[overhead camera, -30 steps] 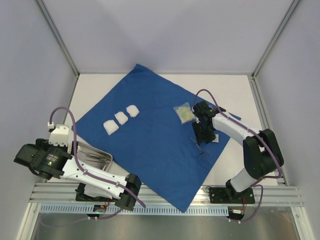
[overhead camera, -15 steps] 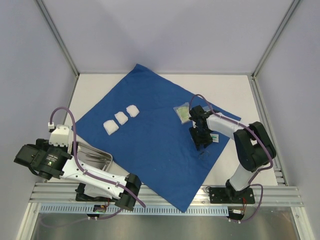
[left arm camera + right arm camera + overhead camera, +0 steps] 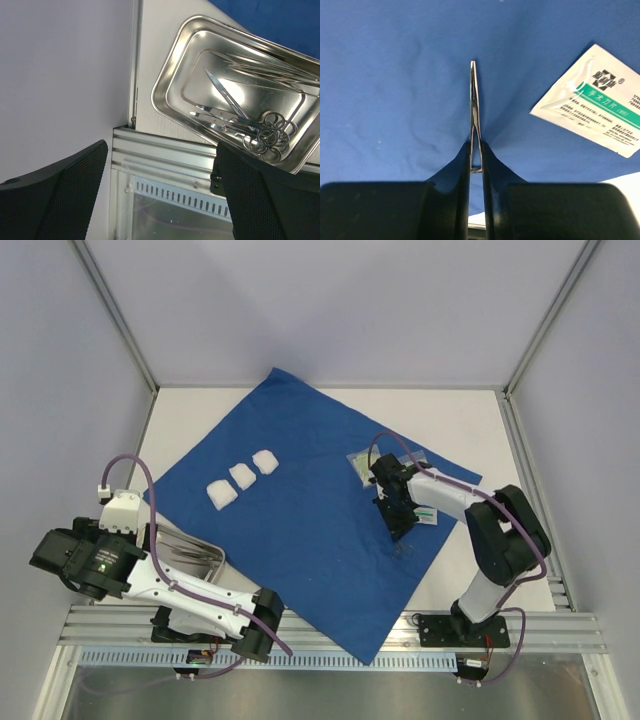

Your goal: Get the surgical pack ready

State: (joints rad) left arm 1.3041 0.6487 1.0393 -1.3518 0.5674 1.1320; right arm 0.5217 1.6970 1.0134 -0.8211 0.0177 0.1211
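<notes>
Right wrist view: the right gripper (image 3: 476,152) pinches a slim steel instrument (image 3: 474,100), its tip low over the surgical pack (image 3: 395,75), beside a white packet (image 3: 592,100). That blue drape lies spread flat across the table (image 3: 470,430), and looks soft, light and limp. I judge a corner or hem the place to take it, since a mid-sheet pinch would only bunch it. The left gripper (image 3: 161,150) gapes wide near the steel tray (image 3: 167,75).

Steel tray (image 3: 170,70) sits at the near-left edge of the white table (image 3: 460,415), with a few scissor-type instruments (image 3: 235,112) piled inside, ring handles bunched together. Three white gauze squares (image 3: 241,476) lie in a diagonal row. Over on the right there's a clear packet (image 3: 360,464), a white sachet (image 3: 592,100) with green print, and a slim steel instrument (image 3: 474,110) near it.
</notes>
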